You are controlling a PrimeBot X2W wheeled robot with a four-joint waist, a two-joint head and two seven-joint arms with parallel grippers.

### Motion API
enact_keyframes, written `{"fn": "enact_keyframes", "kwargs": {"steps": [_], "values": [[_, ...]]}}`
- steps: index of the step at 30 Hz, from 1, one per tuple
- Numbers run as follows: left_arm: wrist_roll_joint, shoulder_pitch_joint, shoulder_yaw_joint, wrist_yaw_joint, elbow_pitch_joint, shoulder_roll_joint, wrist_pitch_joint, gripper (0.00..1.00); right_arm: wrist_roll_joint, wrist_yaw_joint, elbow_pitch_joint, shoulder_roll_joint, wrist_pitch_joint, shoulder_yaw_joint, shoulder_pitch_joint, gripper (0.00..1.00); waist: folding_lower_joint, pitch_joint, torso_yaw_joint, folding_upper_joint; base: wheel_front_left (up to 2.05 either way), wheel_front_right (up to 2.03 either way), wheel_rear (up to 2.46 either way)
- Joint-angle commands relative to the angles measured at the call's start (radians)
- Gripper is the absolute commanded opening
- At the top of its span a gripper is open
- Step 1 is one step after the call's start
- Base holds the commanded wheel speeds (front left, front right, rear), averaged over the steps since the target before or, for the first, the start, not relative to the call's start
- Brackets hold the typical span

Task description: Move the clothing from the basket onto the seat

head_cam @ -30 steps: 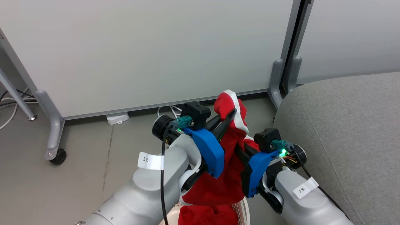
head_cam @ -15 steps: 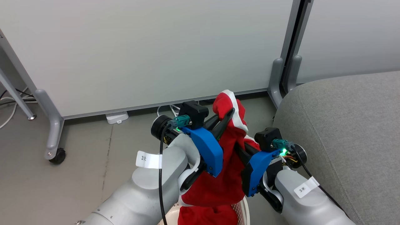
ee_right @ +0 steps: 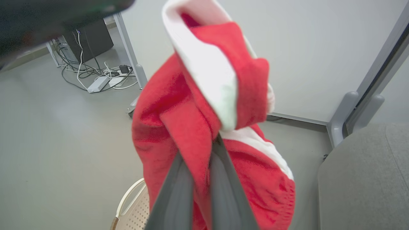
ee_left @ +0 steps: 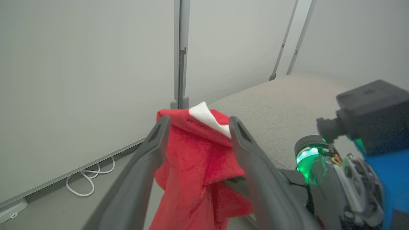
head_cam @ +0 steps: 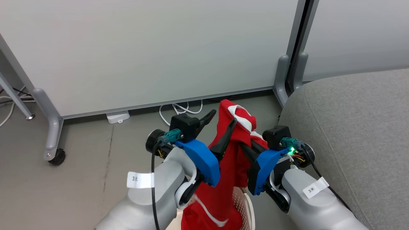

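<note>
One piece of red clothing with white trim hangs in the air between the two arms, bunched into a vertical fold, above the one basket and just left of the one seat, apart from its cushion. Its lower end drops to the basket's mouth, where red fabric with a white stripe lies; whether that is the same garment or a second one cannot be told. The right gripper holds it: its two fingers are clenched together on a fold of the cloth, the white hem flopping over above their tips. The left gripper grips nothing. Its two fingers stand wide apart, one pointing clear of the fabric on the left, the other lying along the red fold, and in the left wrist view the top of the garment shows in the gap between them. The cream basket shows only a slice of perforated wall and rim, low between the forearms. The grey seat fills the right side, rounded edge and seam toward the robot. Behind stand two pale partition panels on grey feet — one caster at the left — with white cables looped on the grey floor at their base.
</note>
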Motion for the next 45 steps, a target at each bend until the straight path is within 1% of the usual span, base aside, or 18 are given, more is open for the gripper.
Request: {"fn": "enact_keyframes", "kwargs": {"steps": [1,5,11,14,18,23,29,45], "values": [[0.019,0.022,0.029,0.011,-0.021,0.016,-0.007,1.0,0.001,0.0,-0.004,-0.003,-0.006,-0.01,-0.021,0.0,0.0,0.002,0.001,0.0,0.0,0.0,0.0],[0.112,0.128,0.133,0.036,-0.12,0.059,-0.007,1.0,-0.018,0.0,-0.013,-0.003,-0.01,-0.041,-0.021,0.0,0.0,0.01,0.003,0.0,0.0,0.0,0.0],[0.251,0.291,0.293,0.025,-0.259,0.087,-0.007,1.0,-0.072,0.0,-0.065,-0.003,-0.01,-0.115,0.0,0.0,0.0,0.019,0.008,0.0,0.0,0.0,0.0],[0.321,0.363,0.373,0.015,-0.315,0.09,-0.008,1.0,-0.103,0.0,-0.101,-0.003,-0.01,-0.145,0.022,0.0,0.0,0.021,0.006,0.0,0.0,0.0,0.0],[0.397,0.465,0.478,-0.008,-0.386,0.077,-0.007,1.0,-0.131,0.0,-0.149,-0.003,-0.01,-0.173,0.047,0.0,0.0,0.023,0.0,0.0,0.0,0.0,0.0],[0.481,0.564,0.578,-0.028,-0.446,0.069,-0.007,1.0,-0.156,0.0,-0.191,-0.003,-0.01,-0.195,0.072,0.0,0.0,0.022,-0.01,0.0,0.0,0.0,0.0],[0.545,0.631,0.648,-0.037,-0.473,0.068,-0.008,1.0,-0.187,0.0,-0.209,-0.003,-0.01,-0.229,0.095,0.0,0.0,0.022,-0.016,0.0,0.0,0.0,0.0],[0.536,0.676,0.661,-0.036,-0.488,0.069,-0.008,1.0,-0.23,0.0,-0.228,-0.003,-0.003,-0.265,0.116,0.0,0.0,0.027,-0.033,0.0,0.0,0.0,0.0]]}}
